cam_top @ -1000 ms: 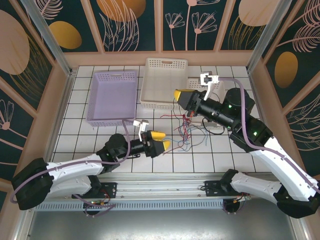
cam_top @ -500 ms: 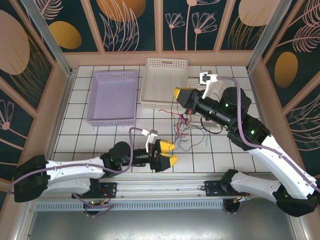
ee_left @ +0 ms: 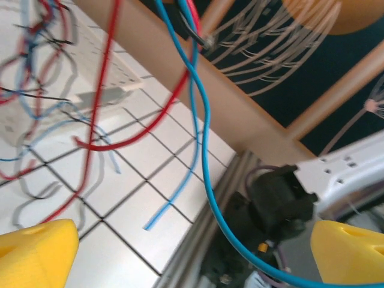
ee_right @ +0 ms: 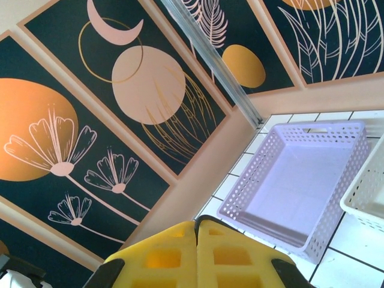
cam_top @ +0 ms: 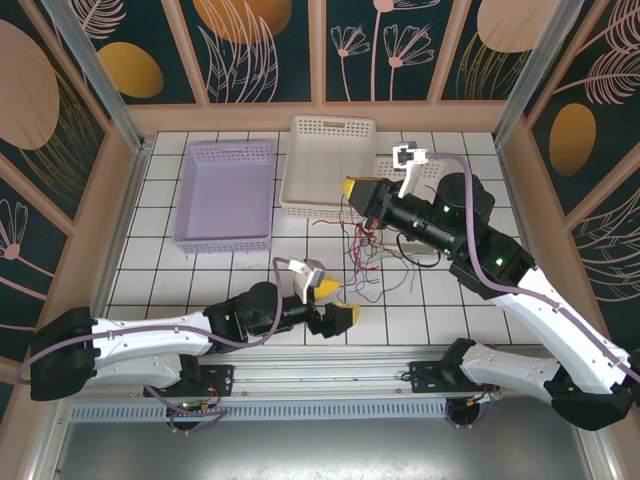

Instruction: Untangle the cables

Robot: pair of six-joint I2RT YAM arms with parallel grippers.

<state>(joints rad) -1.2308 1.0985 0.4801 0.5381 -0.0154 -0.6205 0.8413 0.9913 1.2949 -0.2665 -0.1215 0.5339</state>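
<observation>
Left gripper (cam_top: 333, 303): released, yellow fingers spread wide, low over the near tiles of the table (cam_top: 160, 250), aimed at the tangle.
Right gripper (cam_top: 352, 188): clenched, raised above the table in front of a white basket; judged to be pinching the top of the tangle, though the pinch itself is hidden under the fingers.
Cables (cam_top: 365, 250): mid-table, strung from under the right gripper down to the tiles between the two arms, loose ends trailing toward the near edge.
Direction from left gripper: ahead and slightly to its right, near but not touching.
Long axis: roughly far-to-near, from the raised top down toward the left gripper.
Wrist close-up: one blue strand (ee_left: 201, 150) hanging across the gap between the open fingers and curving toward the right-hand one.
Nearer arm: left for the loose lower ends; right already at the upper end.
Coming move, as a judgement: close the left fingers on a single hanging strand and draw it away from the right.
Count, grippers: two.
Count, cables: red, blue and black; at least two red and two blue in the wrist close-up; full number cannot be told.
Count, baskets: one lilac basket (cam_top: 228, 146), two white baskets (cam_top: 333, 122).
</observation>
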